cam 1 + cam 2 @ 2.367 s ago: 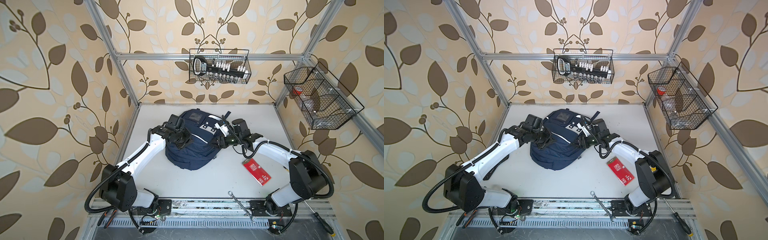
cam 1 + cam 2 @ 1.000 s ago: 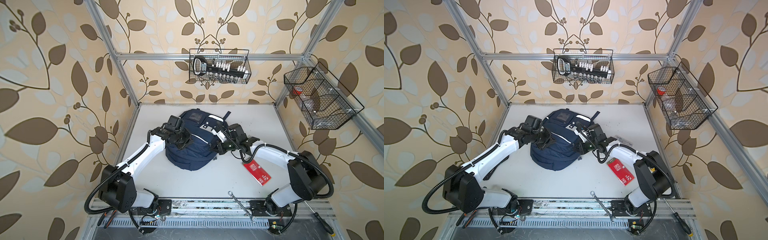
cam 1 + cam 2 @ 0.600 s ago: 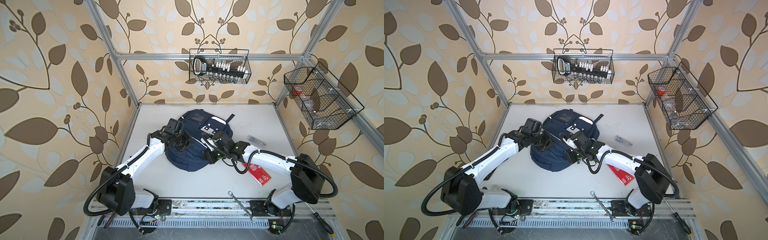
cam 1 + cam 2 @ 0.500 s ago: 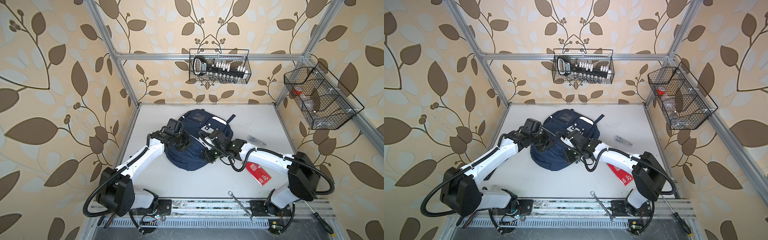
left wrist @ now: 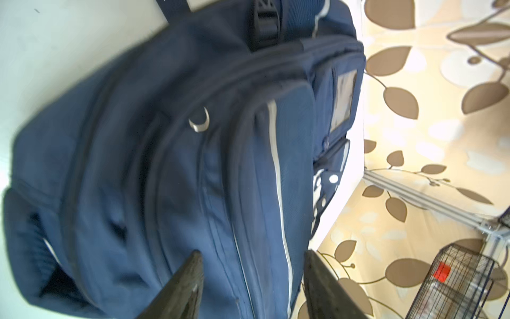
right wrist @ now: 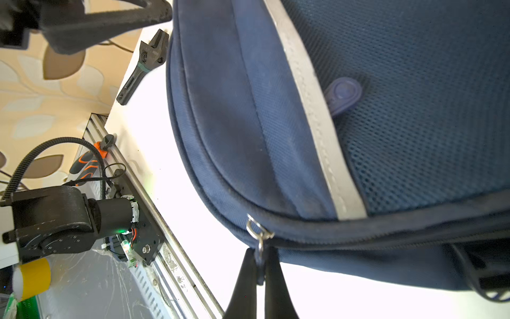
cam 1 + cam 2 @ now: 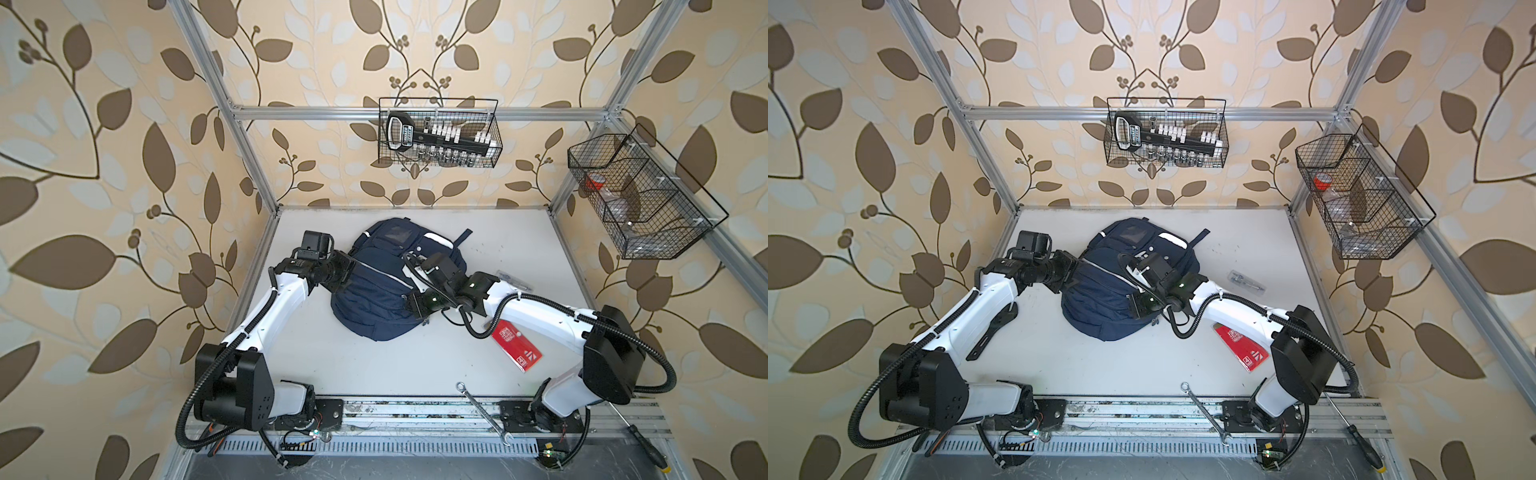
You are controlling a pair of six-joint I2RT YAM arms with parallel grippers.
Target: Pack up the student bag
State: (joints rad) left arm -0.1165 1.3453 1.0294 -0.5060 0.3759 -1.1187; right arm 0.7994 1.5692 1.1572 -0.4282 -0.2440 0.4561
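Robot test cell (workshop-like): aluminium frame [image 7: 316,112], leaf-wallpaper panels [image 7: 104,166], wire basket [image 7: 440,163] of sockets [image 7: 446,135]

White table [image 7: 374,365]: surface contents.
Centre: student bag [image 7: 374,299]; right: red pack [image 7: 517,347], clear packet [image 7: 513,281]; left: black wrench [image 7: 988,334].

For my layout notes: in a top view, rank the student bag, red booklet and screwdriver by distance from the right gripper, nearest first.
From the right gripper:
1. student bag, touching; its zip pull is pinched.
2. red booklet, on the table by the right arm.
3. screwdriver, front rail's right end.
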